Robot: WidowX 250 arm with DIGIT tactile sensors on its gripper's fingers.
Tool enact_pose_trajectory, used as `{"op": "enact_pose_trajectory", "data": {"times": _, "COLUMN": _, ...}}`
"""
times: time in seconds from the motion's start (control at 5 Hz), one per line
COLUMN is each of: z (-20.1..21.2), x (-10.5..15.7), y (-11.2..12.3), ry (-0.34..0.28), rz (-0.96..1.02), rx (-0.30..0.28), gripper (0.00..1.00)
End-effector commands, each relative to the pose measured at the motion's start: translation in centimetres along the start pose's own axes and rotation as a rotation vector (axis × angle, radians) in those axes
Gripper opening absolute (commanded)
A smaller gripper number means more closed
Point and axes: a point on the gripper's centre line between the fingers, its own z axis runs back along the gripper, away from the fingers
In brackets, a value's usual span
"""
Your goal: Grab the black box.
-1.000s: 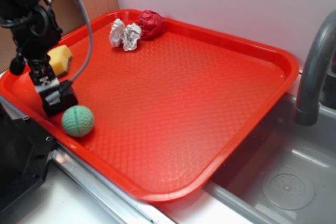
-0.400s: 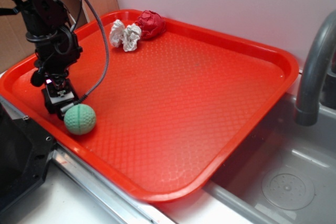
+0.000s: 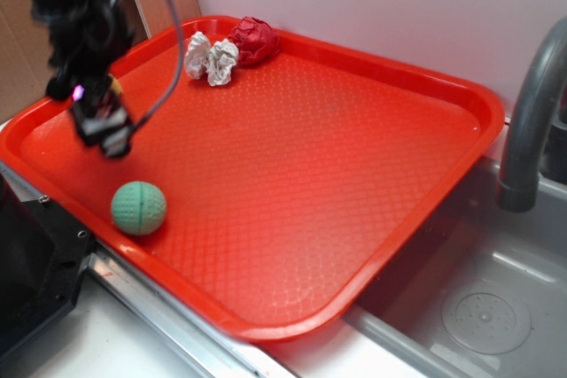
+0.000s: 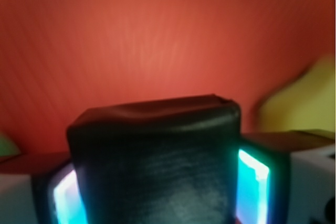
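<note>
Wrist view has the black box (image 4: 155, 156) wedged between the gripper (image 4: 157, 187) pads, top skin a bit wrinkled, so it's probably light and slightly squashy; the flat sides look like the right hold. On the exterior view it hangs clear above the tray's (image 3: 461, 95) left edge, with the green ball (image 3: 138, 208) nearer at the front-left corner.

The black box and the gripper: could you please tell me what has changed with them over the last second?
The gripper, shut on the black box, has lifted it off the tray and carried it up and slightly toward the back. The green ball has barely shifted; the white wad and red wad stayed put.
</note>
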Motion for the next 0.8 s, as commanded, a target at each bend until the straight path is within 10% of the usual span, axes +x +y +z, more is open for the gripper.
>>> {"op": "enact_pose_trajectory", "data": {"times": 0.0, "z": 10.6, "x": 5.9, "y": -1.2, "ry": -0.038, "rz": 0.216, "rx": 0.031, "gripper": 0.0}}
{"op": "enact_pose_trajectory", "data": {"times": 0.6, "z": 12.7, "x": 4.6, "y": 0.1, "ry": -0.005, "rz": 0.47, "rx": -0.106, "gripper": 0.0}}
